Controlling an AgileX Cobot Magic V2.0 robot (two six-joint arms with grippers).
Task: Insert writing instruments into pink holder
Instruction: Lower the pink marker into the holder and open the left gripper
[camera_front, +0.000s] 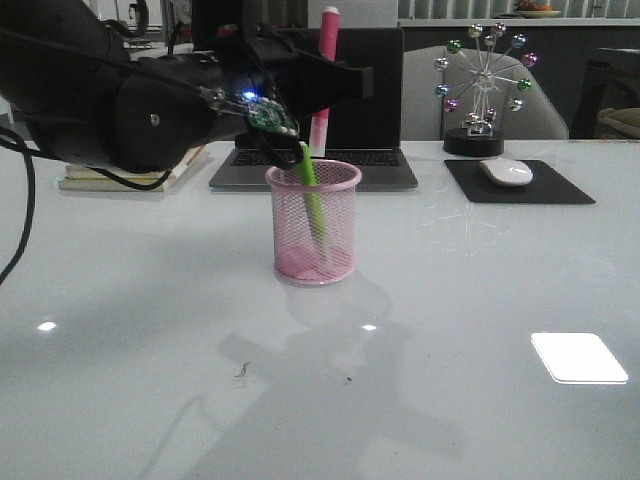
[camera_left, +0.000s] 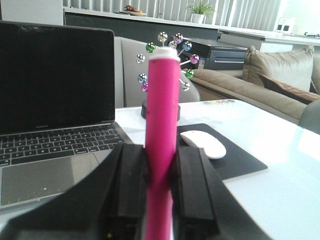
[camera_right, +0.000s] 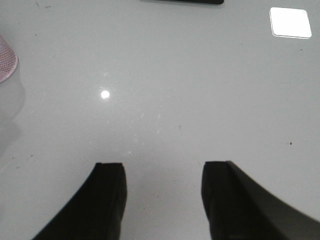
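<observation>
Left gripper (camera_left: 161, 195): fingers clamped on upright pink marker (camera_front: 324, 90).
Cup (camera_front: 313, 223): directly below marker; green marker (camera_front: 311, 190) inside.
Right gripper (camera_right: 162, 192): fingers apart, nothing held.

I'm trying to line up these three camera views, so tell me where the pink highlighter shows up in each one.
Front view: the pink highlighter stands upright just above the pink holder, gripped by the left hand, in front of the laptop.
Left wrist view: it fills the centre, upright between the black fingers.
Right wrist view: not in it; only the holder's edge shows.
Shared landmark: the ball ornament, in the front and left wrist views.
</observation>
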